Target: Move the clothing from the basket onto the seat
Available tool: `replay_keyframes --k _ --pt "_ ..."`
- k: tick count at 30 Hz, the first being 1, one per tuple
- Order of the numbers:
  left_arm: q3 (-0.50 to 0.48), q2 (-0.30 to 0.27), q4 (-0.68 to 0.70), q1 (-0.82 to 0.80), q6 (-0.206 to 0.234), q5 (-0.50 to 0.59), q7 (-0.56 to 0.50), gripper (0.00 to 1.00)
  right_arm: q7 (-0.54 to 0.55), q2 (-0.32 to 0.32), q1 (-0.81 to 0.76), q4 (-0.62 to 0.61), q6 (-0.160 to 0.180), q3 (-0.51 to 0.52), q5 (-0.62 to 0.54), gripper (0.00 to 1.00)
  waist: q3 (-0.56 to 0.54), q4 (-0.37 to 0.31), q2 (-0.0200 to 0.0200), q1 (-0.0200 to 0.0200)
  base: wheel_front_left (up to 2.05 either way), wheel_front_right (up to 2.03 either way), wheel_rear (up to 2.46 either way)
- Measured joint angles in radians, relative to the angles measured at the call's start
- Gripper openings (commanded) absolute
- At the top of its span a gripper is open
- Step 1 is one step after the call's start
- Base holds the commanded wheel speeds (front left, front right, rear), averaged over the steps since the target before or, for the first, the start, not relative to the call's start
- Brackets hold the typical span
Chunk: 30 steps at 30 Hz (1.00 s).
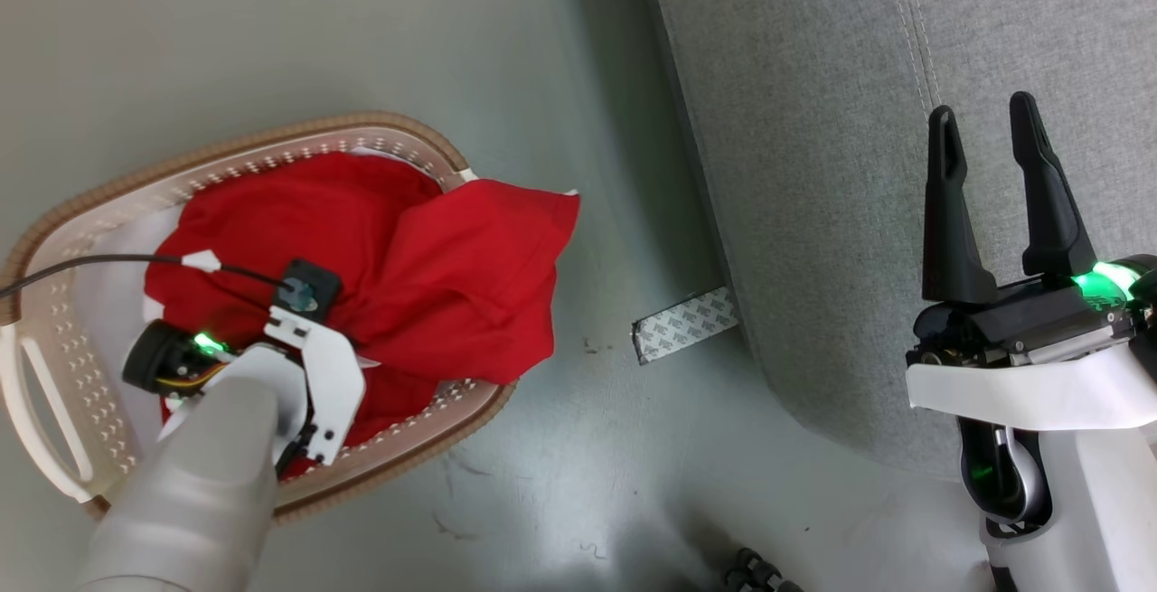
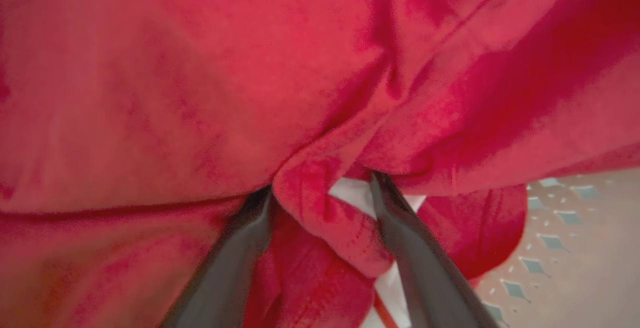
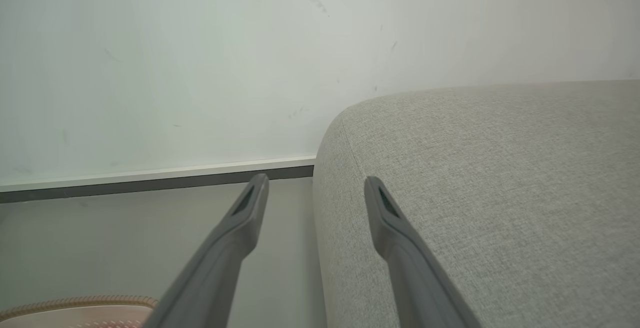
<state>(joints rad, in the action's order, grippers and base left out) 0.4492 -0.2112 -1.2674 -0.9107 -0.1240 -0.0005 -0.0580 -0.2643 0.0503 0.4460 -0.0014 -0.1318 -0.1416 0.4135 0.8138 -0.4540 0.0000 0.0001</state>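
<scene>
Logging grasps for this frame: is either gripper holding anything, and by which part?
Nothing is held. The left gripper is open, its fingers either side of a fold of the clothing in the basket; the right gripper is open and empty.

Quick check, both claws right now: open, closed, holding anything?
Left claw: open, fingers straddling a fold of the red clothing, not clamped on it.
Right claw: open, empty, near the grey seat.
</scene>
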Motion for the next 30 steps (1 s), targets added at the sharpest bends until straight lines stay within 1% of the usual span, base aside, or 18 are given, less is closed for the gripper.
replay_keyframes --k 1,2,3,10,12,15,24,25,30 --pt "0.001 -0.002 -0.002 0.0 0.0 -0.001 -0.001 0.37 0.0 0.0 0.0 0.0 0.0 -0.002 0.001 1.0 0.003 -0.003 0.0 0.0 0.0 0.0 0.0" --pt "0.001 -0.004 -0.004 0.0 0.0 -0.002 -0.001 0.22 0.0 0.0 0.0 0.001 0.0 -0.004 0.002 1.0 0.005 -0.005 0.0 0.0 0.0 0.0 0.0" --pt "0.001 -0.005 -0.005 0.0 0.0 -0.005 0.0 0.0 0.0 0.0 0.0 0.002 0.0 -0.005 0.002 1.0 0.005 -0.006 0.0 0.0 0.0 0.0 0.0" --pt "0.007 0.004 -0.012 0.02 0.0 -0.021 0.044 0.0 0.0 0.0 0.0 0.021 0.0 -0.007 -0.008 1.0 -0.026 0.001 0.0 0.0 0.0 0.0 0.0" --pt "0.01 0.016 -0.014 0.035 0.0 -0.028 0.07 0.0 0.0 0.0 0.0 0.026 0.0 -0.006 -0.011 1.0 -0.049 0.006 0.0 -0.0001 0.0 0.0 0.0" --pt "0.01 0.049 -0.014 0.056 -0.002 -0.045 0.109 0.0 0.0 0.0 -0.006 0.035 0.0 -0.001 -0.033 1.0 -0.093 0.016 0.0 -0.0001 0.0 0.0 0.0" --pt "0.018 0.132 -0.011 0.108 -0.007 -0.119 0.244 0.0 0.0 -0.001 -0.057 0.066 0.0 0.021 -0.111 1.0 -0.272 0.077 0.0 -0.0001 0.0 0.0 0.0" --pt "0.03 0.144 -0.001 0.123 -0.007 -0.141 0.265 0.0 0.0 -0.001 -0.07 0.075 0.0 0.022 -0.121 1.0 -0.316 0.095 0.0 -0.0002 0.0 0.0 0.0" --pt "0.066 0.158 0.055 0.162 -0.007 -0.209 0.305 0.0 0.0 -0.001 -0.112 0.097 0.0 0.02 -0.134 1.0 -0.427 0.144 0.0 -0.0002 0.0 0.0 0.0"
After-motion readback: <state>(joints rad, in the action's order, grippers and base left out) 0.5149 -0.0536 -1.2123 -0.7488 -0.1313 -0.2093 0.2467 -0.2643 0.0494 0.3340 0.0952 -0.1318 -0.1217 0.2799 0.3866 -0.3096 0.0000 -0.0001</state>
